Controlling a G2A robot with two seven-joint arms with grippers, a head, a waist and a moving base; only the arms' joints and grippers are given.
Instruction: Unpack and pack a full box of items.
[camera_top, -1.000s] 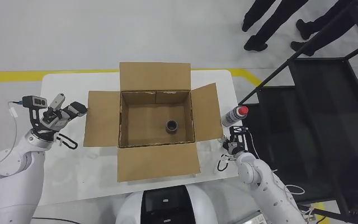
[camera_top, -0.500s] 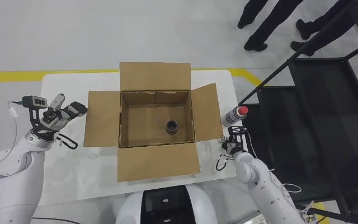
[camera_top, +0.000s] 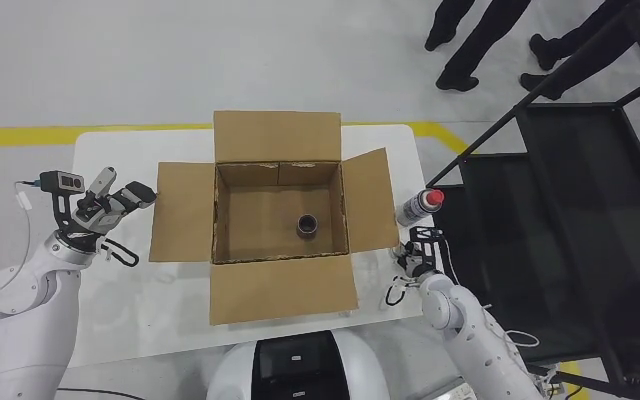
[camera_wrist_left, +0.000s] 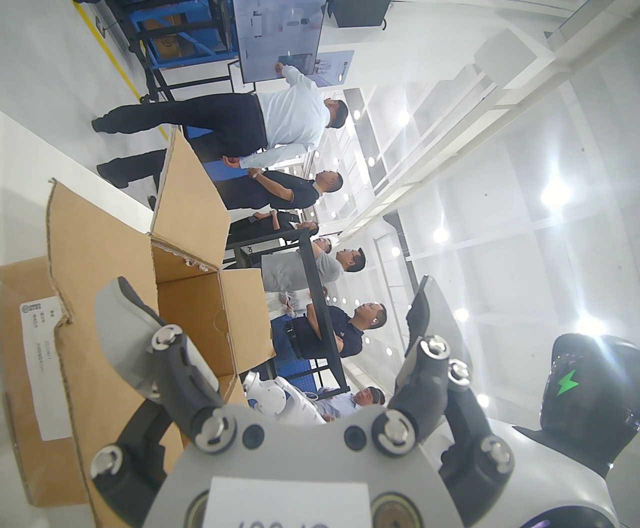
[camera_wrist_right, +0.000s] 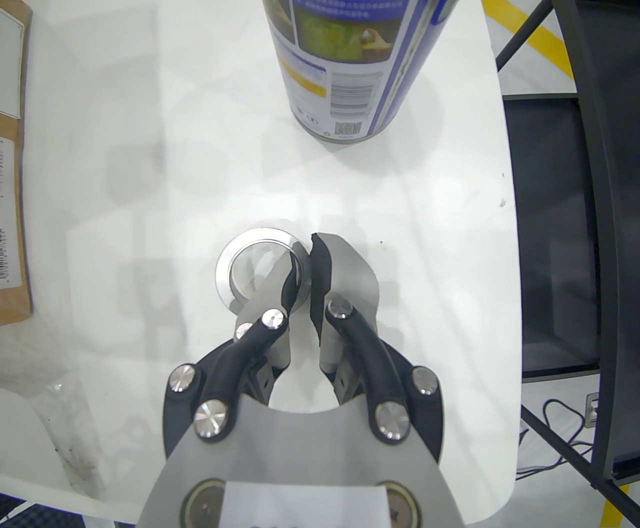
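White table (camera_top: 120, 300) is bearing the open box (camera_top: 278, 137) centrally, a dark cylinder (camera_top: 307, 226) inside. Right gripper (camera_wrist_right: 302, 265) is pinching a metal ring (camera_wrist_right: 225, 270) near the right edge; left gripper (camera_wrist_left: 270, 295) is hanging open.

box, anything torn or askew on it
Yes, slightly: the box has a ragged, torn edge on the side flap, seen in the left wrist view. Otherwise it sits square on the table, flaps spread.

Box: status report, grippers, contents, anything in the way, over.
Left gripper open, empty, left of box. Right gripper shut on rim of silver ring, beside upright spray can. Box open, one dark cylinder inside, opening unobstructed.
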